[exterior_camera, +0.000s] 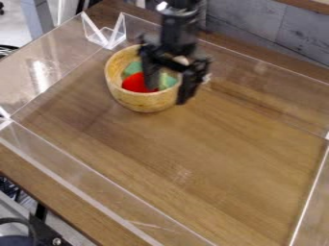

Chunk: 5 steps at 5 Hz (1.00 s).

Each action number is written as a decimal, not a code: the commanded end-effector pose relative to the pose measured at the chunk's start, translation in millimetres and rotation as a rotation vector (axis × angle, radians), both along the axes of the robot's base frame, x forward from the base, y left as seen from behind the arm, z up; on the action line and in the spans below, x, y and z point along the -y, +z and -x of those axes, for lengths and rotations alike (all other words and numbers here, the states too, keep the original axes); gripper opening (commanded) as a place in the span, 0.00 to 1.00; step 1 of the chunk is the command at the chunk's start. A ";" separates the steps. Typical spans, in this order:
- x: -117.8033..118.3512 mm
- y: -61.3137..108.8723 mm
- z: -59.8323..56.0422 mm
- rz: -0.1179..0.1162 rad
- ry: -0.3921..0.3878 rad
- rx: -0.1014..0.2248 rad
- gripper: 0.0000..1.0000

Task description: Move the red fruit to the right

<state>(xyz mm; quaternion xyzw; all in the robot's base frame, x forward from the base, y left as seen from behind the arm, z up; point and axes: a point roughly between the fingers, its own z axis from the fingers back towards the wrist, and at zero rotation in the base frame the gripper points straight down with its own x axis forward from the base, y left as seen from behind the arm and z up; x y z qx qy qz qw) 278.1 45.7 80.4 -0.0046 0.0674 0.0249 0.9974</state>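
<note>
A small red fruit (pixel 135 84) lies inside a wooden bowl (pixel 125 100) at the back left of the table, beside a light-green block (pixel 167 82). My black gripper (pixel 170 76) hangs open over the bowl. Its left finger sits over the bowl just right of the fruit. Its right finger reaches down near the bowl's right rim. The fingers partly hide the green block, and nothing is gripped between them.
A low clear plastic wall (pixel 313 197) fences the wooden table (pixel 193 163) on all sides. A clear folded piece (pixel 103 32) stands at the back left behind the bowl.
</note>
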 end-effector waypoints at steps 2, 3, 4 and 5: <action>-26.8 15.9 -3.7 0.002 0.023 0.154 1.00; -21.3 8.5 -6.3 0.002 0.014 0.156 1.00; -18.1 9.5 -11.0 0.001 0.025 0.159 1.00; -17.0 10.6 -16.8 -0.003 0.039 0.163 1.00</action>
